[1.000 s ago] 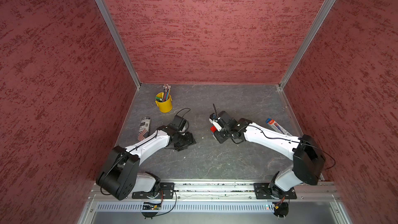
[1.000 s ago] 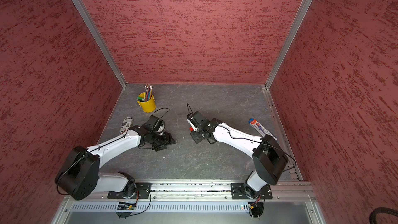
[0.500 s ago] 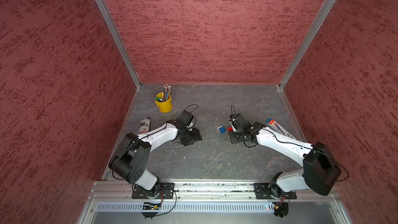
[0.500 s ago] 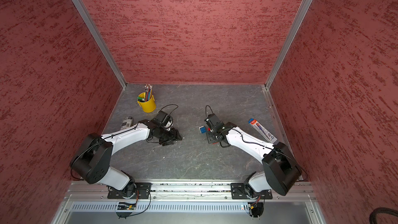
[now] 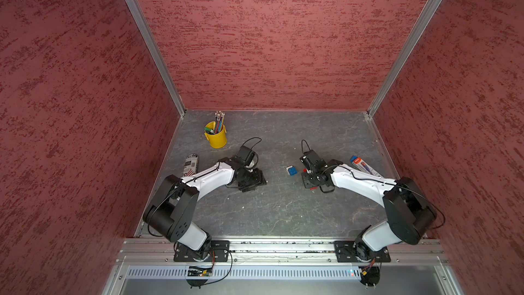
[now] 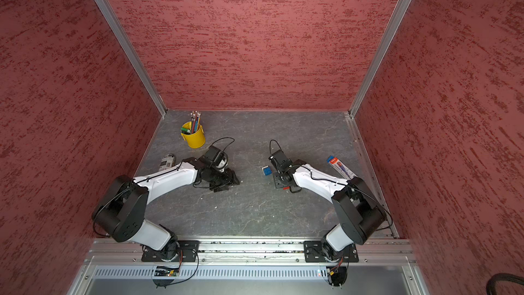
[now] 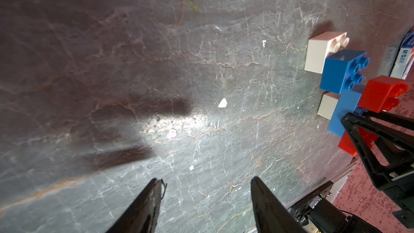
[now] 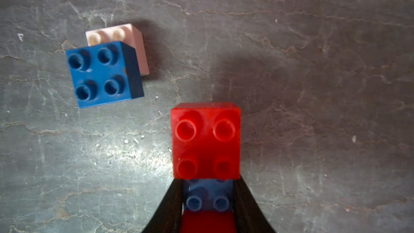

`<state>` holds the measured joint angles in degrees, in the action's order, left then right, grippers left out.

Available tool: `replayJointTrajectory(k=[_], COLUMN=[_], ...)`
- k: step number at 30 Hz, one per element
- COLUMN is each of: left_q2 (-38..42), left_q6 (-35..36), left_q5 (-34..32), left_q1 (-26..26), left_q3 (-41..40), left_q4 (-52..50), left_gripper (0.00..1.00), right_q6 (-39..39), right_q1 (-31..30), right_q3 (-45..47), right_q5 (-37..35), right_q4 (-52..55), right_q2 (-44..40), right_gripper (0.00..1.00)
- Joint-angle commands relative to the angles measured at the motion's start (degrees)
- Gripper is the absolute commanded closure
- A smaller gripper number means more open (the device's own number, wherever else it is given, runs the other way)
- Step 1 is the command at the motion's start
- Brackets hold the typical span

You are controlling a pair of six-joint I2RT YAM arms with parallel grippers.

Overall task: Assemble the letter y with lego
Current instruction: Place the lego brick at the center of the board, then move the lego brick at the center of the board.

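**Right end effector** (image 8: 208, 195): closed on the long blue brick (image 8: 208, 198), with one finger against each long side. A red brick (image 8: 206, 140) is pressed onto the top of the blue brick, at the end past the fingertips. A second red brick (image 8: 207, 220) shows at the end nearer the wrist. The frames do not settle whether this held group rests on the bench (image 5: 283, 211) or hangs just above it.

**Left end effector** (image 7: 205, 178): open and empty, low over bare bench, well apart from the bricks.

**Loose group:** a square blue brick (image 8: 103, 75) is stacked on a white brick (image 8: 136, 41). It sits off-centre, so two white studs show. The pair stands on the bench, near the held group but apart from it. In both top views the square blue brick (image 5: 292, 170) (image 6: 266, 170) lies between the two arms, just beside the right end effector.

**Further item:** the left wrist view shows another white brick (image 7: 328, 108) under the long blue brick. I cannot tell whether the two are joined.

**Assembly status:** the bricks lie in two separate groups, not yet one figure.

**Other items on the bench:**
- a yellow cup (image 5: 217, 140) holding pencils, toward the rear left
- a can (image 5: 191, 164) lying on its side by the left wall
- a flat packet (image 5: 365, 167) by the right wall
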<state>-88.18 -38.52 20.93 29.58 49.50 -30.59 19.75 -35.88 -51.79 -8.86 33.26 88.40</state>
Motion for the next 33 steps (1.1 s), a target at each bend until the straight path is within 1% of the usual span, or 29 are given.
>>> replayJointTrajectory(k=[1,6,8,15,20,28,33], left_q2=[0.7,0.5,0.6,1.6,2.3,4.8,6.4], left_q6=[0.8,1.0,1.1,1.2,0.9,0.2,-0.6], left_q5=[-0.4,-0.2,-0.2,-0.2,-0.4,-1.4,-1.9], left_q1=[0.3,0.3,0.3,0.2,0.1,0.1,-0.1], left_q3=[-0.5,-0.5,-0.4,-0.4,-0.7,-2.1,-3.5], left_q4=[0.5,0.5,0.5,0.3,0.3,0.2,0.1], left_gripper=[0.35,0.35,0.35,0.35,0.35,0.35,0.35], right_q6=[0.7,1.1,1.0,0.1,-2.1,-5.3,-7.1], right_q1=[0.2,0.2,0.2,0.2,0.1,-0.6,-0.6], right_q3=[-0.3,-0.2,-0.7,-6.0,-10.5,-16.4,-19.4], right_q5=[-1.5,-1.8,-2.1,-3.7,-1.8,3.9,5.5], right_q4=[-2.0,-1.5,-0.9,2.8,3.8,1.5,0.5], right_q2=[0.2,-0.2,-0.7,-3.9,-3.1,4.7,11.0], right_gripper=[0.63,0.47,0.44,0.42,0.39,0.35,0.34])
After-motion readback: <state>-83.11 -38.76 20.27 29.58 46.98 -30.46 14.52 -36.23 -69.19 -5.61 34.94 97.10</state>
